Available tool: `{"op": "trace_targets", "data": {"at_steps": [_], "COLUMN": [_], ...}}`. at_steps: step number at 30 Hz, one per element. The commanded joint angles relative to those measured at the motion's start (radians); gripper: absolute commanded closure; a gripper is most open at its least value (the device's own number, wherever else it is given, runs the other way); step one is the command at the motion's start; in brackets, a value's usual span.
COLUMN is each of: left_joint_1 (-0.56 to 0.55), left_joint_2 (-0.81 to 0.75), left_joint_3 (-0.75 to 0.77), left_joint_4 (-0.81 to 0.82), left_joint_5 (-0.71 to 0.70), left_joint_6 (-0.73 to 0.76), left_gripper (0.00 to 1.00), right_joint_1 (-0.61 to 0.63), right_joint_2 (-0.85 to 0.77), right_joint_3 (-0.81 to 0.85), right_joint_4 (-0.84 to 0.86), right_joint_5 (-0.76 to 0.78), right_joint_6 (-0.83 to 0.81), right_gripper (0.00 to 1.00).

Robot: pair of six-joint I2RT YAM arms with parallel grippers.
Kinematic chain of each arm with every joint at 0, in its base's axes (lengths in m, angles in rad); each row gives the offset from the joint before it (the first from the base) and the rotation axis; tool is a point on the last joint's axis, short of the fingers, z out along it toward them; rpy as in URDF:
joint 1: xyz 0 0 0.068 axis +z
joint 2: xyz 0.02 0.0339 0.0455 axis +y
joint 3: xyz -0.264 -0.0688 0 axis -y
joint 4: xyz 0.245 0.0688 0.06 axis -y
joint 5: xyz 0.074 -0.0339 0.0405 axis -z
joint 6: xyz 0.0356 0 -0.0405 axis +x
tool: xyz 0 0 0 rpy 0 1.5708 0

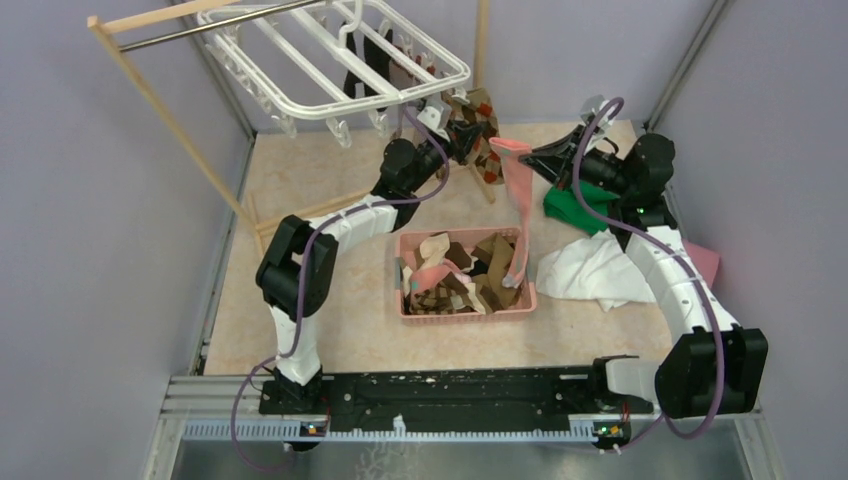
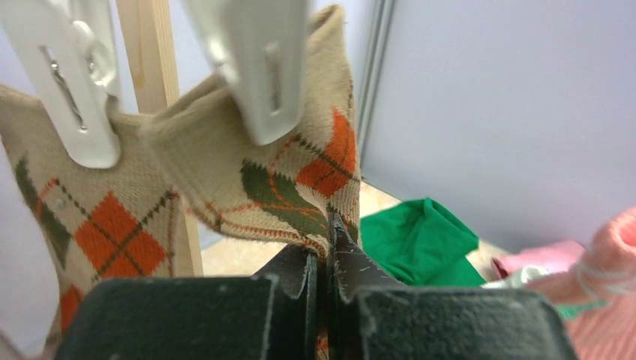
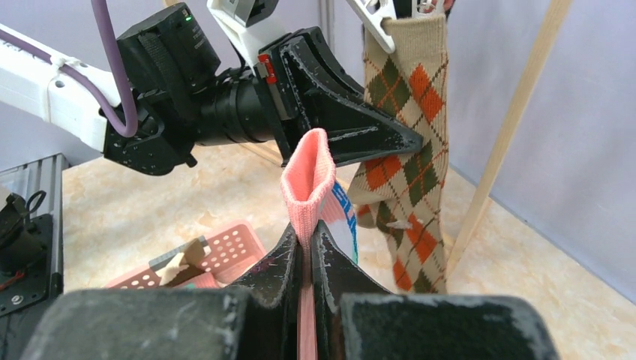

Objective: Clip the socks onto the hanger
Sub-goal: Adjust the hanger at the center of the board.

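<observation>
The white grid hanger (image 1: pixel 330 60) hangs from the rod at the back. An argyle sock (image 1: pixel 480 125) hangs under its right corner. In the left wrist view two white clips (image 2: pixel 75 90) sit on argyle fabric (image 2: pixel 300 165). My left gripper (image 2: pixel 328 247) is shut on that sock partway up, and it also shows in the top view (image 1: pixel 464 140). My right gripper (image 3: pixel 307 240) is shut on a pink-teal sock (image 3: pixel 307 176), held up just right of the left gripper, with its tail hanging towards the basket (image 1: pixel 518 195).
A pink basket (image 1: pixel 530 300) with several socks stands mid-table. Green (image 1: pixel 572 208), white (image 1: pixel 590 275) and pink (image 1: pixel 705 262) cloths lie on the right. The wooden rack (image 1: pixel 160 110) stands at the back left. A black sock (image 1: pixel 368 62) hangs on the hanger.
</observation>
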Motion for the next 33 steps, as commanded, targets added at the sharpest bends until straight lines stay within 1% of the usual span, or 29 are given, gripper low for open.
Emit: {"op": "trace_targets", "data": {"at_steps": [1, 6, 9, 14, 16, 22, 26, 30, 33], "left_joint_1": [-0.023, -0.033, -0.035, -0.037, -0.037, -0.037, -0.038, -0.038, -0.037], "left_joint_2": [0.058, 0.085, 0.067, 0.009, -0.015, -0.074, -0.104, -0.146, -0.188], "left_joint_3": [0.110, 0.137, 0.109, 0.011, -0.032, -0.121, -0.158, -0.205, -0.247], "left_joint_4": [0.045, 0.047, 0.057, 0.101, 0.120, 0.133, 0.134, 0.132, 0.124], "left_joint_5": [-0.102, -0.120, -0.106, -0.075, -0.067, -0.067, -0.067, -0.077, -0.075], "left_joint_6": [0.029, 0.016, 0.013, 0.007, 0.004, 0.013, 0.017, 0.025, 0.031], "left_gripper": [0.99, 0.92, 0.75, 0.59, 0.54, 0.51, 0.50, 0.41, 0.37], "right_joint_1": [-0.025, -0.030, -0.031, -0.032, -0.031, -0.027, -0.005, 0.033, 0.058], "right_joint_2": [0.004, -0.009, -0.015, -0.015, -0.011, -0.002, -0.003, -0.007, -0.010], "right_joint_3": [0.078, 0.070, 0.058, 0.043, 0.041, 0.036, 0.040, 0.046, 0.051], "right_joint_4": [0.014, 0.009, 0.010, 0.028, 0.041, 0.117, 0.135, 0.123, 0.129], "right_joint_5": [0.015, 0.013, 0.012, 0.002, -0.008, -0.044, -0.067, -0.082, -0.089], "right_joint_6": [0.005, 0.011, 0.016, 0.038, 0.054, 0.120, 0.119, 0.098, 0.097], "right_gripper": [1.00, 1.00, 1.00, 1.00, 1.00, 1.00, 1.00, 1.00, 1.00]}}
